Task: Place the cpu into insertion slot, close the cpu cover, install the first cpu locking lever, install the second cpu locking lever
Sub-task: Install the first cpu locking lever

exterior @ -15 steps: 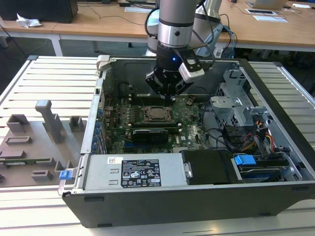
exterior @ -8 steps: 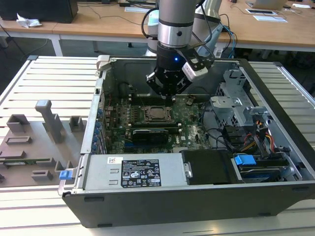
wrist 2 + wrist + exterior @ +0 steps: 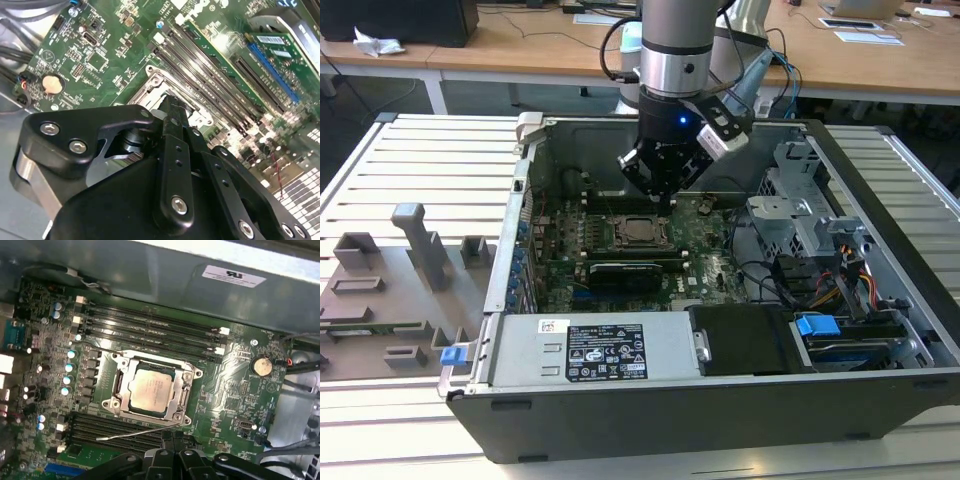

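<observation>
The cpu (image 3: pixel 151 388) lies flat in the insertion slot (image 3: pixel 114 403) on the green motherboard. The cpu cover (image 3: pixel 156 361) is down over it, framing the chip's silver top. One thin silver locking lever (image 3: pixel 135 432) stands loose along the slot's side nearest my fingers, with its free end away from the slot. My gripper (image 3: pixel 173 439) hangs just beside that lever, with black fingers pressed together and nothing seen between them. In the exterior view the gripper (image 3: pixel 660 196) hovers just behind the slot (image 3: pixel 638 232). The second wrist view has the gripper (image 3: pixel 173 106) covering part of the slot (image 3: pixel 159 82).
The motherboard lies inside an open computer case (image 3: pixel 510 250). Black memory slots (image 3: pixel 150 327) run along both sides of the socket. A power supply (image 3: pixel 590 350), drive cage (image 3: pixel 790 215) and cables (image 3: pixel 800 285) crowd the exterior view's right and front. Grey fixtures (image 3: pixel 410 260) stand on the table.
</observation>
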You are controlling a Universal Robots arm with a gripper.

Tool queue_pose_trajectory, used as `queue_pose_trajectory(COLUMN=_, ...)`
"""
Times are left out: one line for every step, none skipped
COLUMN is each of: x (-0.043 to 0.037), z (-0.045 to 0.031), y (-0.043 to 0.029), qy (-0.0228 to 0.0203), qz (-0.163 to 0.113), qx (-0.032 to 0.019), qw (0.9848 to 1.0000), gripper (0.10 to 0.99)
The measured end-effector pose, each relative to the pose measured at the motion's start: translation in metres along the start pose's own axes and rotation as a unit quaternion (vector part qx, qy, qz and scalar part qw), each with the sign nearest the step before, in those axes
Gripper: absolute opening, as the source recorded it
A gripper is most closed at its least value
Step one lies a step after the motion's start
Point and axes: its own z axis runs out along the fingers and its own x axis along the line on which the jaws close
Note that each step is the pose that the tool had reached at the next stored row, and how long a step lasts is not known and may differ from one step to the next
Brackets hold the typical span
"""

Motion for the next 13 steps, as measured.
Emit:
queue_pose_trajectory(x=0.0000, z=0.0000, y=0.0000, qy=-0.0006, qz=-0.006, qx=-0.0001, qw=1.0000, gripper=0.106)
queue_pose_trajectory(x=0.0000, z=0.0000, y=0.0000, qy=-0.0011, qz=-0.011, qx=-0.0001, qw=0.9999, gripper=0.106)
queue_pose_trajectory(x=0.0000, z=0.0000, y=0.0000, qy=-0.0021, qz=-0.022, qx=-0.0002, qw=0.9998, gripper=0.106)
queue_pose_trajectory(x=0.0000, z=0.0000, y=0.0000, qy=-0.0031, qz=-0.033, qx=-0.0002, qw=0.9995, gripper=0.106)
queue_pose_trajectory(x=0.0000, z=0.0000, y=0.0000, qy=-0.0040, qz=-0.042, qx=-0.0003, qw=0.9991, gripper=0.106)
queue_pose_trajectory(x=0.0000, z=0.0000, y=0.0000, qy=-0.0048, qz=-0.050, qx=-0.0004, qw=0.9987, gripper=0.106)
queue_pose_trajectory(x=0.0000, z=0.0000, y=0.0000, qy=-0.0058, qz=-0.061, qx=-0.0005, qw=0.9981, gripper=0.106)
queue_pose_trajectory(x=0.0001, z=-0.0002, y=-0.0001, qy=-0.0062, qz=-0.061, qx=-0.0020, qw=0.9981, gripper=0.106)
queue_pose_trajectory(x=0.0001, z=0.0000, y=0.0000, qy=-0.0086, qz=-0.058, qx=-0.0107, qw=0.9982, gripper=0.106)
queue_pose_trajectory(x=0.0000, z=0.0000, y=0.0000, qy=-0.0116, qz=-0.054, qx=-0.0220, qw=0.9982, gripper=0.106)
queue_pose_trajectory(x=0.0001, z=0.0000, y=0.0000, qy=-0.0159, qz=-0.049, qx=-0.0376, qw=0.9980, gripper=0.106)
queue_pose_trajectory(x=0.0001, z=0.0000, y=0.0000, qy=-0.0190, qz=-0.044, qx=-0.0494, qw=0.9976, gripper=0.106)
queue_pose_trajectory(x=0.0001, z=0.0000, y=0.0000, qy=-0.0190, qz=-0.041, qx=-0.0497, qw=0.9977, gripper=0.106)
